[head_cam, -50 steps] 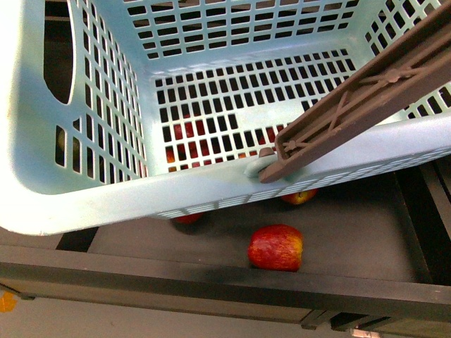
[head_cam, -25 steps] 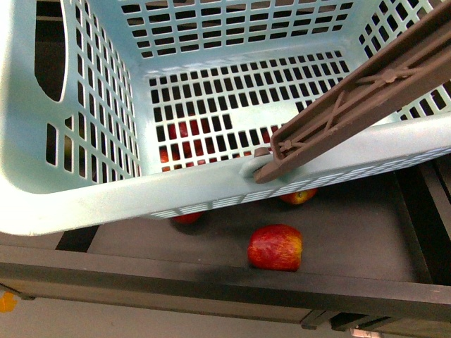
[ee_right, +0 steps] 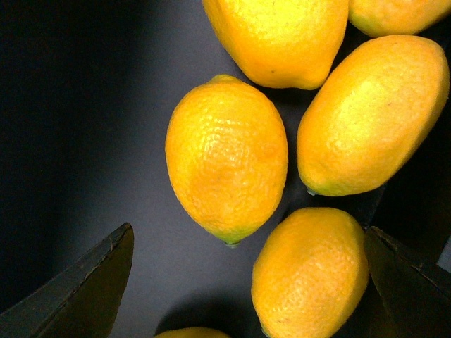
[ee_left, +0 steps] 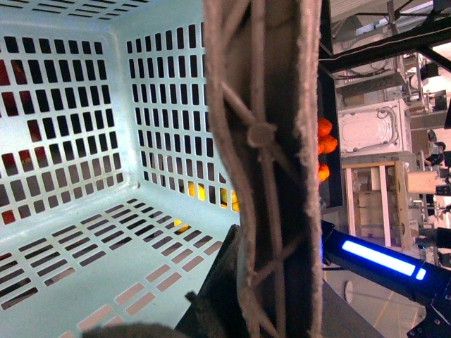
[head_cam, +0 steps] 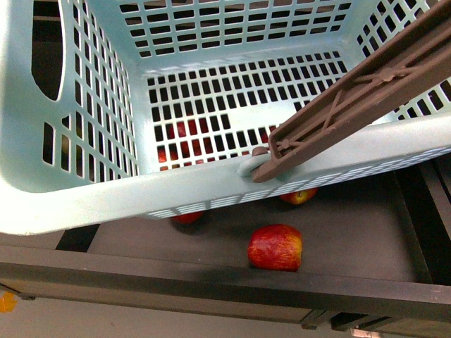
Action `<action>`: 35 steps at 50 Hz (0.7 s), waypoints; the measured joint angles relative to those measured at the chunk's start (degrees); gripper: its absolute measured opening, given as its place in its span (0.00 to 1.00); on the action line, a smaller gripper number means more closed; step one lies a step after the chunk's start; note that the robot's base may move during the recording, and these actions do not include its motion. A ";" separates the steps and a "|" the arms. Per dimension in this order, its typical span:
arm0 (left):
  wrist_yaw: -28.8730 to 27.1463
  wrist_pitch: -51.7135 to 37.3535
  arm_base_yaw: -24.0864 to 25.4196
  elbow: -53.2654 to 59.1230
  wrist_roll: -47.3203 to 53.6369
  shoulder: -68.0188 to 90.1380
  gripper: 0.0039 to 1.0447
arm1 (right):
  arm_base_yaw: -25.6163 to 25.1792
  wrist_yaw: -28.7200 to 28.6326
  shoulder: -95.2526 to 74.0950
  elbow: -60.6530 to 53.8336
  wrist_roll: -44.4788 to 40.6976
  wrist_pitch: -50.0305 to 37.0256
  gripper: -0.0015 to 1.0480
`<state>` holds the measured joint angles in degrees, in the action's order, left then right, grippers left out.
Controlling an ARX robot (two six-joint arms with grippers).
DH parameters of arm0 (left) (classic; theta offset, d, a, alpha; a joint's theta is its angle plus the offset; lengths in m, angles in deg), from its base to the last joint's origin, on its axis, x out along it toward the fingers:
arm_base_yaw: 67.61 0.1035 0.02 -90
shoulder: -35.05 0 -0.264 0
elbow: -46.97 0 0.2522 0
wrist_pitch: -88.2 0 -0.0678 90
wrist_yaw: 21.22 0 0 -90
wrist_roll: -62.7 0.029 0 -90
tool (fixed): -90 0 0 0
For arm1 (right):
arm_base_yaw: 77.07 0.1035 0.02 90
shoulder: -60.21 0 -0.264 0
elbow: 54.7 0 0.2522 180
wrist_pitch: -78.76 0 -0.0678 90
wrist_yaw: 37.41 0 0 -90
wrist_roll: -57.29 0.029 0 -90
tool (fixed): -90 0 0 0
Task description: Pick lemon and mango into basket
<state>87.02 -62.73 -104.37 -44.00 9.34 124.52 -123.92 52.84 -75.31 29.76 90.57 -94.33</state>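
Observation:
The pale teal basket [head_cam: 84, 197] hangs tilted and fills most of the front view, and its slotted floor is bare. Its brown ribbed handle [head_cam: 352, 98] slants across the right side. My left gripper [ee_left: 271, 299] is shut on that handle [ee_left: 264, 141], which runs straight through the left wrist view. My right gripper [ee_right: 246, 282] is open just above a cluster of lemons on a dark surface. One lemon [ee_right: 310, 274] lies between its dark fingertips [ee_right: 91, 282], and another lemon [ee_right: 227, 158] lies just beyond. The mango is out of view.
Under the basket a dark shelf tray [head_cam: 352, 225] holds red apples [head_cam: 275, 246] behind a dark front rail [head_cam: 211, 282]. Yellow fruit [ee_left: 197, 190] shows through the basket's slots. Orange fruit [ee_left: 324, 137] and a blue-lit bar [ee_left: 380, 257] lie beside the handle.
In the front view the basket has shifted slightly to the left and its near rim has risen a little. The apples below have stayed put.

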 joint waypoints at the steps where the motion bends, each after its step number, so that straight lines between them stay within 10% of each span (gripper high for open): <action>1: 0.00 0.00 0.00 -0.02 0.00 0.00 0.06 | 0.09 0.02 -0.33 0.42 0.11 0.15 0.92; 35: 0.00 0.00 0.00 0.00 0.00 0.00 0.06 | 2.12 0.28 -7.50 11.06 2.16 3.61 0.92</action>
<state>87.02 -62.73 -104.37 -44.00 9.34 124.52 -121.80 53.12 -82.81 40.82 92.73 -90.72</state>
